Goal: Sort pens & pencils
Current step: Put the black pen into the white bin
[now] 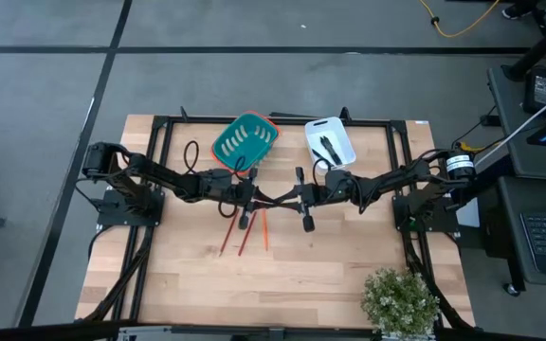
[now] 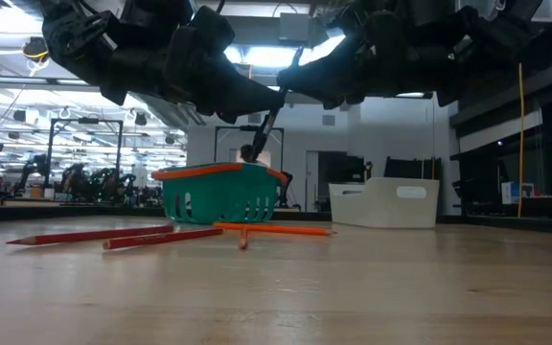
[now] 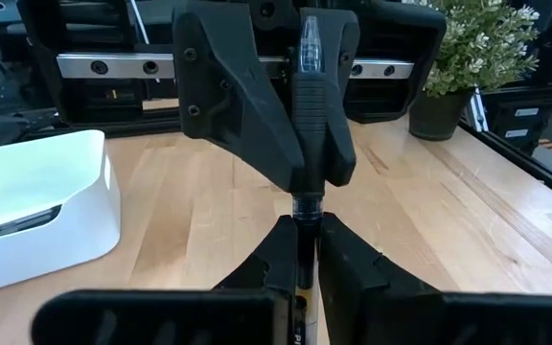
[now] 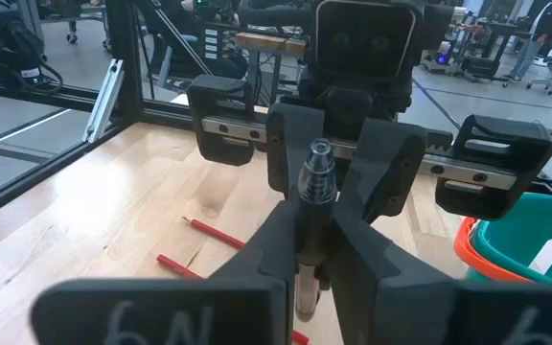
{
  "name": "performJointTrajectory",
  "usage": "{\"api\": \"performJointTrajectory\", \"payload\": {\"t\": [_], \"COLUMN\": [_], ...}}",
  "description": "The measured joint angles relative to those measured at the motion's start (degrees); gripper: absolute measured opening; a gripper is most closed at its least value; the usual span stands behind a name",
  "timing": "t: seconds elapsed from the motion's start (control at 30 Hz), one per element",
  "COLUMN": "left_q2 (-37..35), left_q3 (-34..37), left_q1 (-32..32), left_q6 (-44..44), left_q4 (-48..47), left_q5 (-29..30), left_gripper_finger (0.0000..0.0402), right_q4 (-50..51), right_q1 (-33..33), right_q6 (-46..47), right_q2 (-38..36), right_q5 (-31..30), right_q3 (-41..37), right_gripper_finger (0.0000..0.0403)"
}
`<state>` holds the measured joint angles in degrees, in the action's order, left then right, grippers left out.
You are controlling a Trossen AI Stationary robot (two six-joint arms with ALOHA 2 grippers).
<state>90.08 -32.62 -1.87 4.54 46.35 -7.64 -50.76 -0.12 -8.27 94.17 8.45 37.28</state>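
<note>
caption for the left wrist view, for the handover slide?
Handover in mid-air: left gripper and right gripper both shut on one pen, above the table, white bin alongside.

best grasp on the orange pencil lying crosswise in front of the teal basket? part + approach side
Take the orange pencil at mid-shaft, from straight above, hand's fingers across its length. It lies flat on the table. A shorter pencil seems to meet it left of middle, so grip to the right of that, probably.

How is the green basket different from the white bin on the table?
The green basket has slotted walls and an orange rim; the white bin has solid, plain walls. In the high view the basket looks empty, while the bin holds dark pens. Both are open-topped and sit at the far edge of the table.
</note>
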Motion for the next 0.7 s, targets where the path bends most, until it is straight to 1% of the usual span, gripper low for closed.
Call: {"api": "performJointTrajectory", "payload": {"t": [0.13, 0.23, 0.3, 0.43, 0.57, 0.7], "left_q2": [0.0, 0.0, 0.0, 0.0, 0.0, -0.2], "left_q3": [0.0, 0.0, 0.0, 0.0, 0.0, 0.0], "left_q1": [0.0, 0.0, 0.0, 0.1, 0.0, 0.0], "left_q6": [0.1, 0.1, 0.1, -0.8, -0.7, 2.1], "left_q4": [0.1, 0.0, 0.0, 0.0, -0.8, -3.9], "left_q5": [-0.1, -0.1, 0.2, 2.8, 3.3, 3.7], "left_gripper_finger": [0.0057, 0.0074, 0.0077, 0.0077, 0.0083, 0.0098], "right_q4": [0.0, 0.0, 0.0, 0.1, 1.1, 4.4], "right_q1": [-0.1, -0.2, -0.2, -0.2, -0.8, -1.3], "right_q6": [0.2, -0.3, -0.9, -1.0, -0.8, -0.7], "right_q2": [0.0, 0.0, 0.0, 0.0, -0.3, -1.3], "right_q5": [0.8, 0.8, 0.8, 0.6, 0.6, 0.7], "right_q3": [0.0, 0.0, 0.0, 0.0, 0.0, 0.0], "right_gripper_finger": [0.0042, 0.0042, 0.0042, 0.0042, 0.0042, 0.0042]}}
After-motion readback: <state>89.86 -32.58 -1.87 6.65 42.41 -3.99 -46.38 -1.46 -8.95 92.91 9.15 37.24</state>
